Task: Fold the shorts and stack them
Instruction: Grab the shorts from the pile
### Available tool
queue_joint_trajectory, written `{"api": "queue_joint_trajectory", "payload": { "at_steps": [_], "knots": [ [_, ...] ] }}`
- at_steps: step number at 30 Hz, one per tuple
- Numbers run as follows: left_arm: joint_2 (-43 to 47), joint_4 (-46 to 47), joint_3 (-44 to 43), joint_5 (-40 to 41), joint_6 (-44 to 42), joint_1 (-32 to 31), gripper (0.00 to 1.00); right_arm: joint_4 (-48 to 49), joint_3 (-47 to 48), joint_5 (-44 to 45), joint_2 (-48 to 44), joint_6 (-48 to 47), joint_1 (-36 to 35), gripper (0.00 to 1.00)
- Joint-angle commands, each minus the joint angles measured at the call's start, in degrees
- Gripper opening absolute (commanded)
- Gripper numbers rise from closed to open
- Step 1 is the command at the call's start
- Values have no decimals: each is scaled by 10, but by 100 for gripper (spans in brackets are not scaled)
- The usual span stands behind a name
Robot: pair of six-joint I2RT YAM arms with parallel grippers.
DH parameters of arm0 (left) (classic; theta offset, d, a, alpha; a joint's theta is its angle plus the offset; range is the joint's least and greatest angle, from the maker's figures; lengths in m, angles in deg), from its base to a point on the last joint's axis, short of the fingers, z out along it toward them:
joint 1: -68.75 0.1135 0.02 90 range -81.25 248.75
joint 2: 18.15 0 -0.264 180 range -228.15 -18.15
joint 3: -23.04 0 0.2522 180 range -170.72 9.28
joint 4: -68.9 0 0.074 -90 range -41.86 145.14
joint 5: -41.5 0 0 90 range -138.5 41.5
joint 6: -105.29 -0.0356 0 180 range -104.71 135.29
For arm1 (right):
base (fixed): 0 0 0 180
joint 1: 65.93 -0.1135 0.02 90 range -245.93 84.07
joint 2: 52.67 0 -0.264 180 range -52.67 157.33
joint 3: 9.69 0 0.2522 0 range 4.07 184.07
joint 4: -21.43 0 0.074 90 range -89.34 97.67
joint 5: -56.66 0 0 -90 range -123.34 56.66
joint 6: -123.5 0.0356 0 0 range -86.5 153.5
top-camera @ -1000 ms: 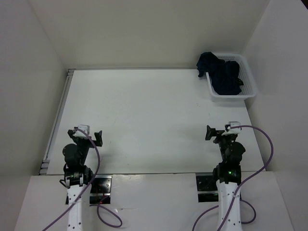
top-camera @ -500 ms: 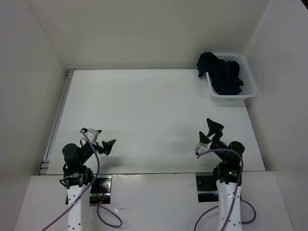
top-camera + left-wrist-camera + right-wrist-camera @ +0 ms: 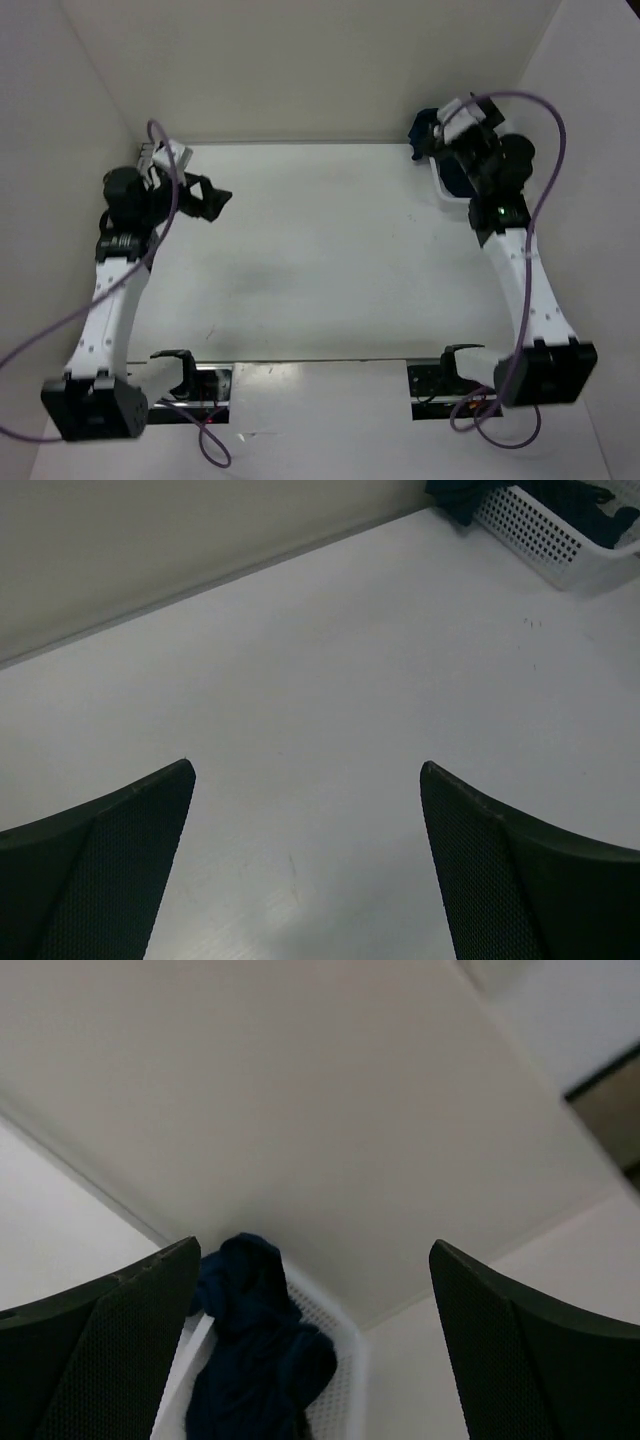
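Beyond right jaws, seemingly apart: shorts (image 3: 255,1360)

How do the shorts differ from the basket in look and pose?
The shorts are dark navy; the basket is white. The shorts are soft, crumpled cloth; the basket is perforated plastic. The shorts lie heaped, spilling over one corner; the basket stands flat. Both sit in the far right corner of the table.

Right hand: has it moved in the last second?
Yes. The right hand rose high from the near edge of the table and moved forward, toward the white basket.
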Motion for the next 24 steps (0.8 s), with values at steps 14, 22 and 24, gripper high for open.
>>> {"api": "queue_joint_trajectory", "payload": {
  "at_steps": [14, 22, 24],
  "knots": [
    [-440, -187, -322, 145, -3, -148, 100, -479, 796, 303, 805, 495, 137, 90],
    [-506, -199, -365, 157, -3, -159, 100, -512, 910, 356, 918, 528, 156, 91],
    [-512, -199, -365, 164, -3, -165, 100, -563, 965, 344, 983, 551, 164, 91]
  ]
}}
